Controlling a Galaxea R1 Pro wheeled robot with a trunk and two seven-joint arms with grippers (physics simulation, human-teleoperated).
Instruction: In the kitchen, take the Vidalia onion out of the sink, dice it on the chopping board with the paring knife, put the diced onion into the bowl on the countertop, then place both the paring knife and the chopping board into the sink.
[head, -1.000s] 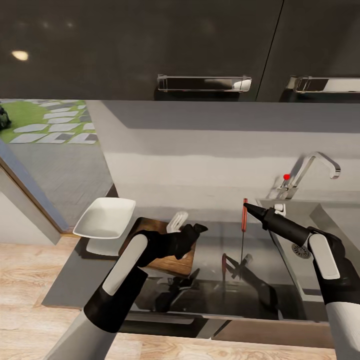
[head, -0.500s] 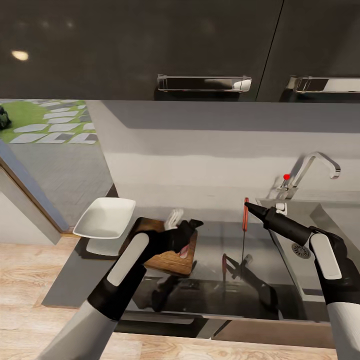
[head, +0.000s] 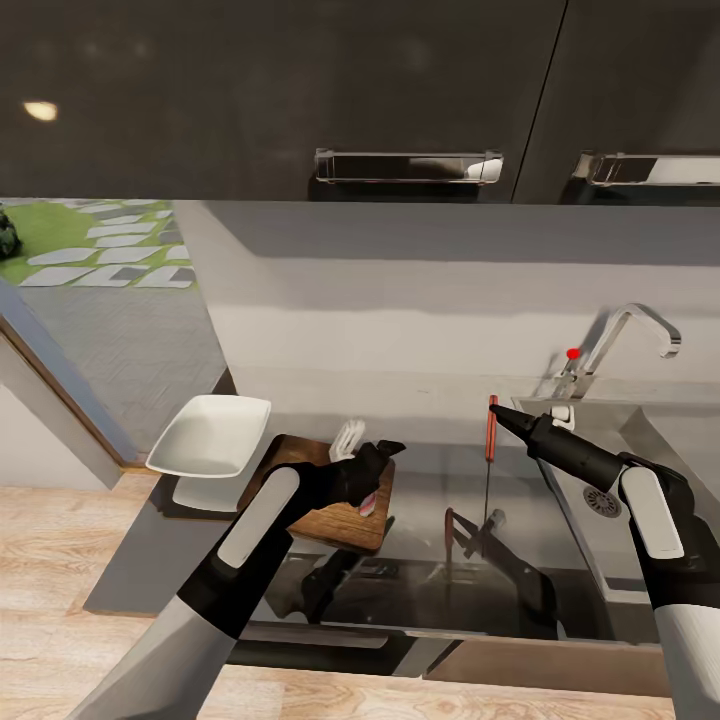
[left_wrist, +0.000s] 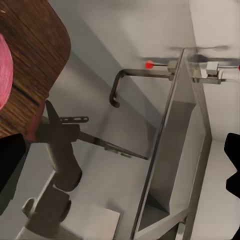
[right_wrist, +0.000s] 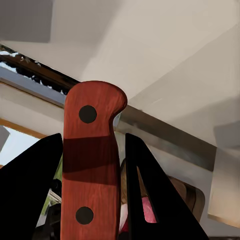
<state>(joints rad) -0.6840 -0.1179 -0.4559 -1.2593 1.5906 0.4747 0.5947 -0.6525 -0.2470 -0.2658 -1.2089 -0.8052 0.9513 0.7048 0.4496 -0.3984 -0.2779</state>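
Kitchen: steel sink w/ tap, dark wall cabinets, countertop.

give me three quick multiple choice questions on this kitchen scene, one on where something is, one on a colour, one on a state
1. Where does the bowl sit?
A. inside the sink
B. on the countertop beside the chopping board
C. on the floor

2. What colour is the paring knife handle?
A. red
B. blue
C. white

3. What is the right gripper doing?
A. hanging open
B. shut on the paring knife
C. shut on the tap

Answers:
1. B, the white bowl stands on the countertop, left of the chopping board.
2. A, the paring knife shows a red riveted handle.
3. B, the right gripper fingers flank the handle, holding the knife upright beside the sink.
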